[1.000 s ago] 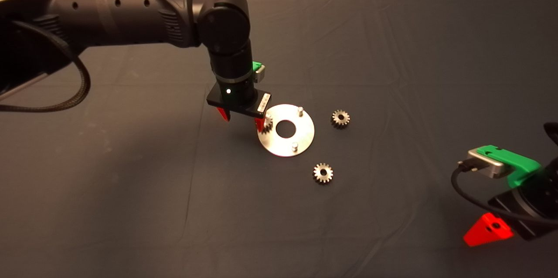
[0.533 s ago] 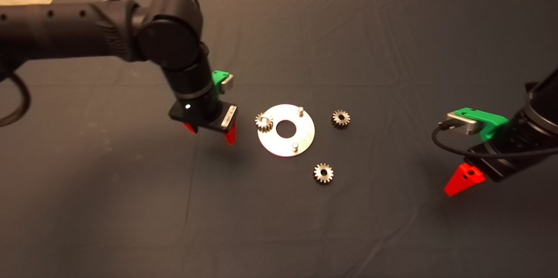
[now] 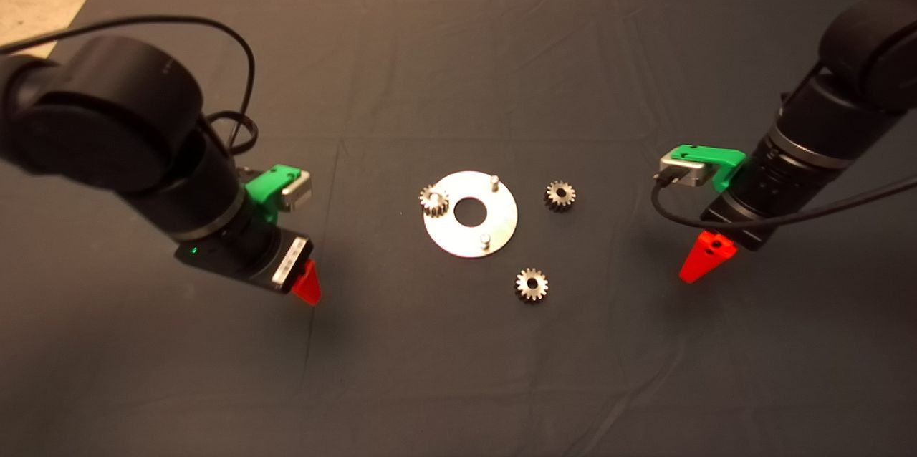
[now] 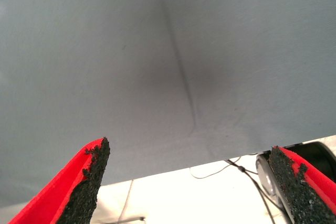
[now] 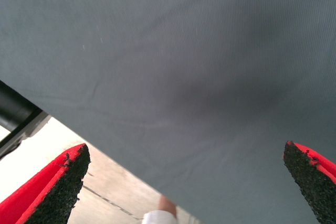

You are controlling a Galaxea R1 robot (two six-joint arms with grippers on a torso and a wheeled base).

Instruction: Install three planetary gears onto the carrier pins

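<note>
One gear point(image 3: 433, 200) sits on its pin, so the left gripper point(image 4: 186, 182), jaws open and empty, hangs clear of the disc point(image 3: 494, 224), while the right gripper point(image 5: 184, 182), jaws open, hovers near the two loose gears point(image 3: 559, 195) on the desk.

Grey-silver gears point(image 3: 531, 284), shiny silver disc point(image 3: 494, 224), plain dark mat point(image 3: 458, 371).

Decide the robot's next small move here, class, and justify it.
Probably the right gripper, open and empty, should reach to the nearer loose gear. One gear sits on the disc; two pins stand bare, and two more gears wait on the mat.
</note>
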